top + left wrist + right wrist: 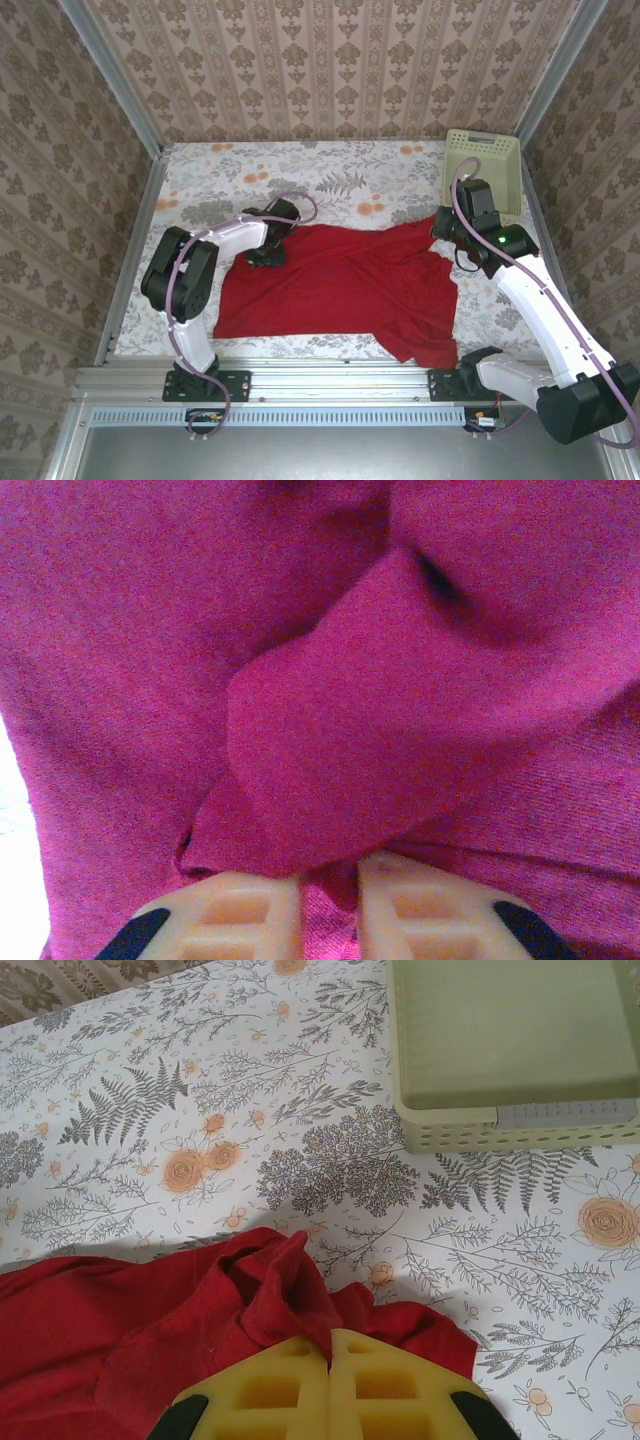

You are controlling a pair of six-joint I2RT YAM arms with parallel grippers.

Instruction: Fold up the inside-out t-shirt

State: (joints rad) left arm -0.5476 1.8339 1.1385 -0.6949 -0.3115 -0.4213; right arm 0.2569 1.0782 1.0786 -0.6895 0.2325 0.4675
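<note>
— What is seen closest in at the left wrist?

— Two cream moulded fingers of the left hand are seen at the bottom edge. A fold of the plain bright red soft cloth short-sleeved t-shirt is lying in the narrow gap between them. The hand is taken to be still closing on that fold. From above it is found low on the cloth, at the garment's far left corner.

— And the right hand?

— The yellow fingers of the right hand are pressed together, with cloth drawn up into a peak at their tips. A grasp on the t-shirt's far right corner is judged from that bunching, though the pinched edge itself is hidden by the fingers.

— Why would both far corners be held?

— Probably so that the far edge can be carried as one line toward the near edge. A fold across the width is suggested, and it is not yet made.

— Where is the t-shirt laid?

— It is spread over the near middle of the flower-printed white tabletop, between the two arms, with one part reaching the near edge on the right. It is rumpled there, so some smoothing may be called for.

— Anything else nearby?

— A pale green slatted plastic basket is stood at the far right corner, apart from the cloth and beyond the right hand.
</note>
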